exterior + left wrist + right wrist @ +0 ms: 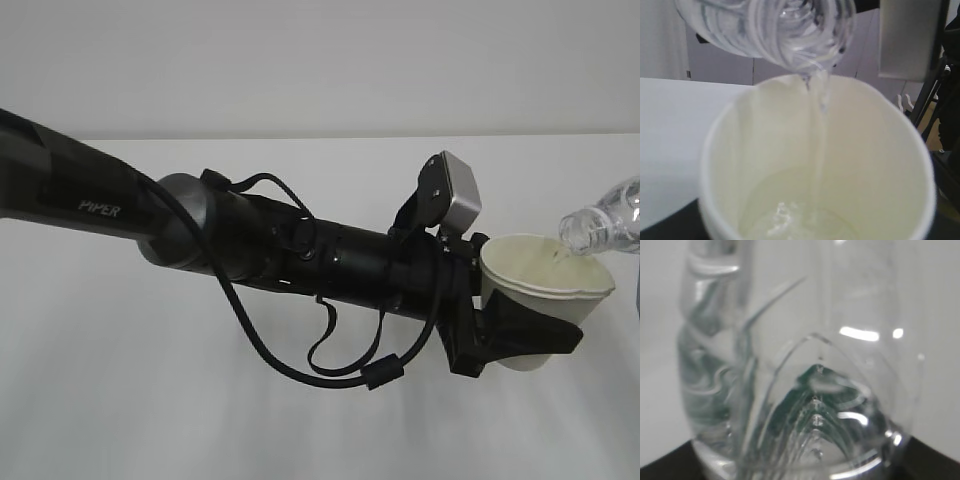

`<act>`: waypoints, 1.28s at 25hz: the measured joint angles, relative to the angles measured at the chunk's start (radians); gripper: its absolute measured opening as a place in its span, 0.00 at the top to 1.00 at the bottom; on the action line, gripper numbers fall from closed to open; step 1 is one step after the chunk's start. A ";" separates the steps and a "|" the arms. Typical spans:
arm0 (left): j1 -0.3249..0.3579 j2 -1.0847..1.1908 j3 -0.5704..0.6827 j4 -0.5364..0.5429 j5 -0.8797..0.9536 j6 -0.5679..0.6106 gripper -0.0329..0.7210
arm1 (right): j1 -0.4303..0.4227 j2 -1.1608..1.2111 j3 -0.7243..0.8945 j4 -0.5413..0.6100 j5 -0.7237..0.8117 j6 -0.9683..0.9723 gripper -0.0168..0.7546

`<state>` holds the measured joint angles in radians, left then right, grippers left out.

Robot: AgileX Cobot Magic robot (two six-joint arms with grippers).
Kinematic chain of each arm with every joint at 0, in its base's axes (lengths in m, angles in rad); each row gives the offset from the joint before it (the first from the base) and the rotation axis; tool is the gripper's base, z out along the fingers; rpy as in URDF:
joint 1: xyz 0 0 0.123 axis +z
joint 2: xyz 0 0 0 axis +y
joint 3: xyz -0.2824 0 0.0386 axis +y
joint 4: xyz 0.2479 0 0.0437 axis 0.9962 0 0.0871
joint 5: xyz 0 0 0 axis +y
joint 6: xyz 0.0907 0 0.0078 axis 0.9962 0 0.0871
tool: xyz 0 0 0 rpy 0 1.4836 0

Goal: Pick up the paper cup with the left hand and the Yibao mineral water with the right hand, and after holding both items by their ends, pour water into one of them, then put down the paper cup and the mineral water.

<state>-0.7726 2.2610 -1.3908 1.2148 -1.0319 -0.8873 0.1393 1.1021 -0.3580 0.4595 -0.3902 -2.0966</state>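
White table [150, 400] | arm reads "PIPER" | left claw [520, 335] grips paper cup [545, 285] | right claw unseen, grip unclear

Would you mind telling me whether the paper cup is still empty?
No; the paper cup holds a shallow pool at its bottom, fed by a thin stream from the bottle tipped above.

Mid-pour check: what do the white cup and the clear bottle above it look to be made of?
The small white cup looks like matte paper: rolled rim, dull cream inside, rim bent slightly oval in the left gripper. The clear ribbed bottle looks like thin glossy plastic: see-through walls, moulded ridges, sharp highlights. Hard to rule out a plastic lining in the cup.
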 joint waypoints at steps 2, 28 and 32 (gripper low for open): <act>0.000 0.000 0.000 0.001 0.000 0.000 0.37 | 0.000 0.000 0.000 0.000 0.000 -0.004 0.40; 0.000 0.000 0.000 0.013 0.000 -0.016 0.37 | 0.000 0.000 0.000 0.000 -0.002 -0.041 0.40; 0.000 0.000 0.000 0.026 0.000 -0.022 0.37 | 0.000 0.000 0.000 0.000 -0.004 -0.042 0.40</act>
<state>-0.7726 2.2610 -1.3908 1.2406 -1.0319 -0.9093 0.1393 1.1021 -0.3580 0.4595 -0.3947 -2.1390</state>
